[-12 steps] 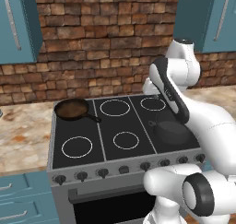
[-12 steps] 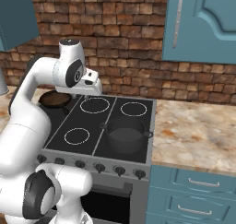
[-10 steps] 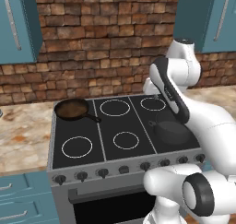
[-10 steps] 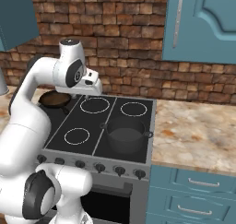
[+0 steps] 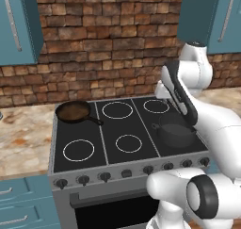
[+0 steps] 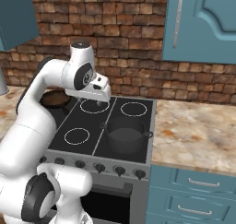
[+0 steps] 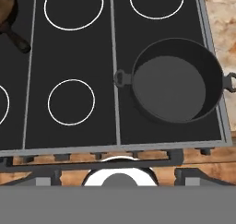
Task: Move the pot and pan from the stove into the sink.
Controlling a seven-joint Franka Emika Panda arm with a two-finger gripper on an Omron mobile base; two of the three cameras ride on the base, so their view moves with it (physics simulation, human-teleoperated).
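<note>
The dark grey pot stands empty on the front right burner of the stove. At the stove's back left sits the brown pan, its long black handle pointing toward the middle. My gripper hangs open above the stove's front part, looking down on the cooktop with nothing between its fingers. It is clear of both the pot and the pan. The sink is out of view.
Speckled stone counter runs left of the stove and right of it. A brick wall backs the stove, with blue cabinets above. My own arm crosses over the stove's right side.
The hand and upper arm have drifted slightly to the right over the stove. Pot and pan have not moved.
</note>
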